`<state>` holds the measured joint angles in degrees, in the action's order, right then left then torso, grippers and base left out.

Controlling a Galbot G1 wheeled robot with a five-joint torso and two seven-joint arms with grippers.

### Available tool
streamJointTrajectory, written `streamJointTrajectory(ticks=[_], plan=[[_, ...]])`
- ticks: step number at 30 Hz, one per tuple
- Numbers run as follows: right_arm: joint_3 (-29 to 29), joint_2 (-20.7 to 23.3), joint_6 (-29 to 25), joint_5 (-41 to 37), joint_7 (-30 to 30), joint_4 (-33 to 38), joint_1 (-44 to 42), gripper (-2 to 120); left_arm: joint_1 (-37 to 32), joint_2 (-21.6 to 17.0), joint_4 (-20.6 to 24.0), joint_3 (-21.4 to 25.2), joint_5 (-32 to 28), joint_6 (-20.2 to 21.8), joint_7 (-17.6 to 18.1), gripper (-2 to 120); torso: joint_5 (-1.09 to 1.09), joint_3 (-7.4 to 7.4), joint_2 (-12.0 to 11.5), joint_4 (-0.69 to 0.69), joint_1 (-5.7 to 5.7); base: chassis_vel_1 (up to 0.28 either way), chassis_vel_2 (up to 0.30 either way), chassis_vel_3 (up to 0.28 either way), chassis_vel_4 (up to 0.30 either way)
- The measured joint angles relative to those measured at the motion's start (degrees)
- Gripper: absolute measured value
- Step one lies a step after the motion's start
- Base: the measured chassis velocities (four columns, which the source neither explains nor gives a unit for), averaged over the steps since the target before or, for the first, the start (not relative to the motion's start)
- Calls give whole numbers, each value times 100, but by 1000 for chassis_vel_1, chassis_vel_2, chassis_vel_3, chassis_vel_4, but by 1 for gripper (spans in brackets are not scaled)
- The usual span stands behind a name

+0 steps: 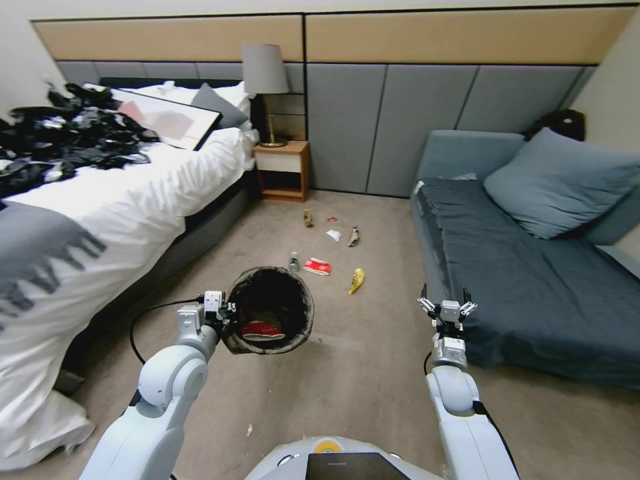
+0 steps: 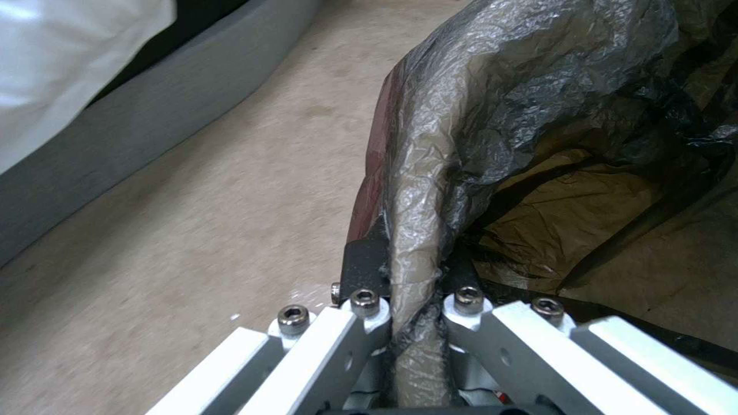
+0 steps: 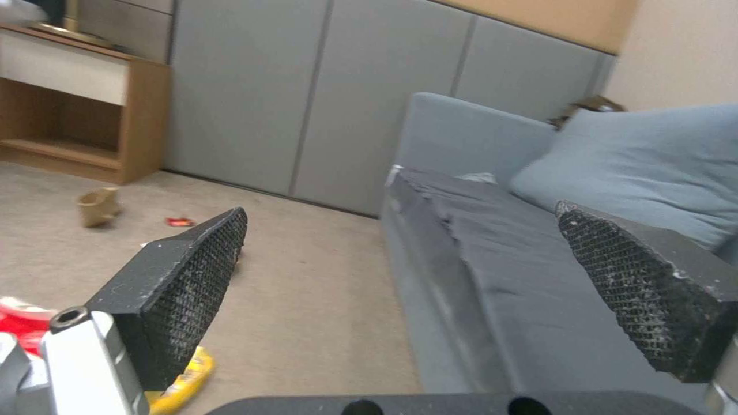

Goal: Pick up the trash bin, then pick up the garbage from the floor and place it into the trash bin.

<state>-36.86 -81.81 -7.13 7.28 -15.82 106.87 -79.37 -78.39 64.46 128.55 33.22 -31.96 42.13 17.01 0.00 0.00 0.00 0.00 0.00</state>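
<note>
Crinkled glossy plastic liner (image 2: 461, 127), matt carpet (image 1: 373, 373), cloth sofa (image 1: 533, 293), rough-textured black jaws.

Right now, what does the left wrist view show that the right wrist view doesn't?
Left wrist view: the left gripper pinching the trash bin by its liner-covered rim, beside the bed base. Right wrist view: the right gripper's fingers spread apart and holding nothing, the sofa, nightstand, and scattered garbage. Both show the beige carpet.

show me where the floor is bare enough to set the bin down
Bare carpet lies between the trash bin, held at its rim by the left tool, and the open right tool beside the sofa. Crowded: litter ahead around the red carton and yellow wrapper.
</note>
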Motion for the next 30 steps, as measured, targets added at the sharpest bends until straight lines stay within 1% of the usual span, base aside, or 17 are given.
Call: streamJointTrajectory(ticks=[12,14,18,21,27,30], plan=[[7,-27,-15,55,-76,-43,8,100,41,27,-78,-14,95,0,-10,0,0,1,0,2,0,11,18,11,12],[8,-37,-8,100,-106,-43,-1,100,43,31,-84,-28,139,0,-28,0,0,0,0,-1,-1,0,0,0,0],[31,-33,-32,68,-73,-43,-5,100,48,32,-96,-32,155,0,-32,0,0,1,0,-1,0,0,0,0,0],[60,-35,-29,-284,38,-8,-6,100,24,36,-99,-33,195,0,-51,0,0,1,0,0,-1,0,0,0,0],[68,7,21,-631,47,11,16,100,-51,45,-92,-27,254,0,-70,0,0,0,0,0,-1,0,0,0,0],[68,45,74,-726,35,28,15,100,-69,52,-78,-16,269,0,-82,0,0,0,0,1,-1,-88,71,85,-71]])
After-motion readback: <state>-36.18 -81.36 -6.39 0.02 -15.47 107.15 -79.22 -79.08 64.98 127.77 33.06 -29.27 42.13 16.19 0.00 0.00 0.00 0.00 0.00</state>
